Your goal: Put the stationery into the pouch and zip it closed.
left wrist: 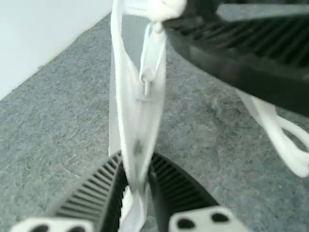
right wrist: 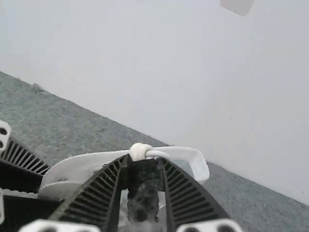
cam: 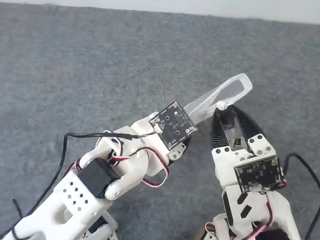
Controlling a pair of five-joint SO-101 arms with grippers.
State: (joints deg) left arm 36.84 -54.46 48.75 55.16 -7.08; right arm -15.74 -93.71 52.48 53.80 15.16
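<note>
Left hand (left wrist: 137,186) on pouch edge, right hand (right wrist: 143,166) on the zip slider's cord, grey mat (cam: 98,56) around

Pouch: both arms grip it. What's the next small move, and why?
Probably draw the right end effector a little away from the left end effector, along the pouch. The left clamps the pouch's end, the right pinches the cord tied to the slider, so that should run it along.

2 arms extended forward, converging. Left gripper (left wrist: 137,170) pinched closed. Right gripper (right wrist: 144,162) pinched closed, just beside it.
</note>
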